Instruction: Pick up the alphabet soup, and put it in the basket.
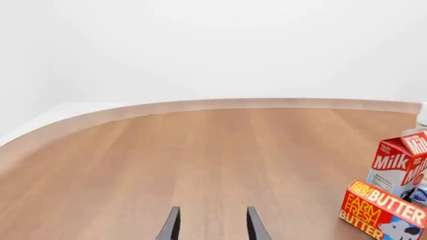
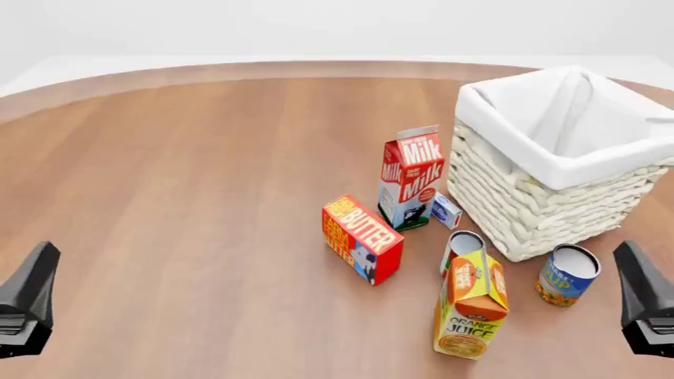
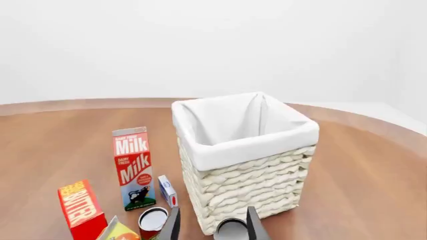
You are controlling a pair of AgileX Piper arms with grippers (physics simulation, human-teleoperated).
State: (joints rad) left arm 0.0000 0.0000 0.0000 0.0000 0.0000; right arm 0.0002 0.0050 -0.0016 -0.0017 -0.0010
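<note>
Soup (image 2: 567,275) upright on surface (image 2: 189,197), axis vertical, just ahead and inboard of right gripper (image 3: 212,225), touching-close to basket (image 2: 548,213) front corner. Right arm nearer; left gripper (image 1: 212,225) well apart. Both grippers parted, empty. Readable: "Milk" carton (image 2: 411,178), "Farm Fresh Butter" box (image 2: 361,237), "Orange Juice" carton (image 2: 469,309).

milk carton (image 1: 399,164), butter box (image 1: 381,211), parted jaws

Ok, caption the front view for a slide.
Alphabet soup stands beside the basket, both grippers idle.
</note>
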